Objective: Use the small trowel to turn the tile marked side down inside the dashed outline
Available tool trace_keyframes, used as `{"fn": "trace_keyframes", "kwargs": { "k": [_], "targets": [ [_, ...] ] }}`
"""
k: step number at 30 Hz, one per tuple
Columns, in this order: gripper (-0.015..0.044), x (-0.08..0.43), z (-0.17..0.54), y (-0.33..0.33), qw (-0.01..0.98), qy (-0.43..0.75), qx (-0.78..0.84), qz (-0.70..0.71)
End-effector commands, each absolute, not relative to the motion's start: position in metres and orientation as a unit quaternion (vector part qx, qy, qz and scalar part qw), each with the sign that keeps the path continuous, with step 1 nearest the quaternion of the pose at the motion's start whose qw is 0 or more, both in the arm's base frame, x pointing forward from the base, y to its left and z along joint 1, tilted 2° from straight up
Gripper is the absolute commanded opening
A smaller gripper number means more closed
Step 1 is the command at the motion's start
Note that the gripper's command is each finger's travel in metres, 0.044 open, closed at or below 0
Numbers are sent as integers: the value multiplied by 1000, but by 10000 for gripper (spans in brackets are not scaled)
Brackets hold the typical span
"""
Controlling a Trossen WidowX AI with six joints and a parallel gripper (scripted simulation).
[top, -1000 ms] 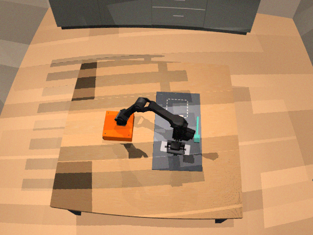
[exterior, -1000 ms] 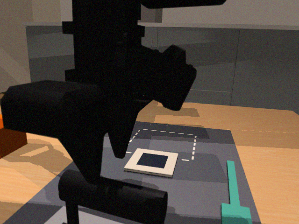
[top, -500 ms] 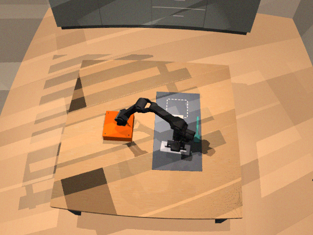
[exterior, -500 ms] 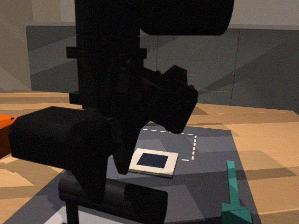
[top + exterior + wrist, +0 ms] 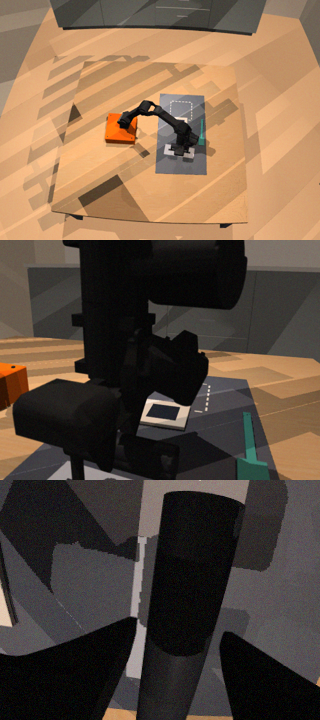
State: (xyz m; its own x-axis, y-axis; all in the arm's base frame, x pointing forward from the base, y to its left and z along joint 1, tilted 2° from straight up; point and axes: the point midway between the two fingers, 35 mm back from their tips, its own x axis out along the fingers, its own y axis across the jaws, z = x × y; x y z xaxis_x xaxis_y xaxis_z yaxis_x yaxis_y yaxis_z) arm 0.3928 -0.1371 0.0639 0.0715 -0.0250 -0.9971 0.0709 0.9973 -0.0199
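Observation:
The small trowel has a thick black handle [image 5: 155, 451] [image 5: 187, 580] raised over a light flat plate [image 5: 191, 152] [image 5: 62, 472] [image 5: 134, 660], which lies on the mat. My gripper [image 5: 179, 150] [image 5: 179, 632] is open over it, with the handle between the fingers and gaps on both sides in the wrist view. The cream tile [image 5: 184, 119] [image 5: 144, 419] [image 5: 5, 610] lies flat with its dark square up, at the near edge of the dashed outline [image 5: 180, 101] [image 5: 207, 403]. The arm hides part of the tile in the top and exterior views.
A teal flat tool [image 5: 201, 141] [image 5: 252, 468] with a thin handle lies along the right edge of the grey mat [image 5: 180, 167]. The orange base block [image 5: 120, 133] [image 5: 19, 379] stands left of the mat on the wooden table [image 5: 103, 175].

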Motion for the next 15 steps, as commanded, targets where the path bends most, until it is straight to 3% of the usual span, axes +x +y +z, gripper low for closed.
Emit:
{"fn": "trace_keyframes", "kwargs": {
  "k": [1,15],
  "targets": [
    [139,392,62,-137,731,681,19,-34],
    [130,392,62,-137,731,681,19,-34]
  ]
}}
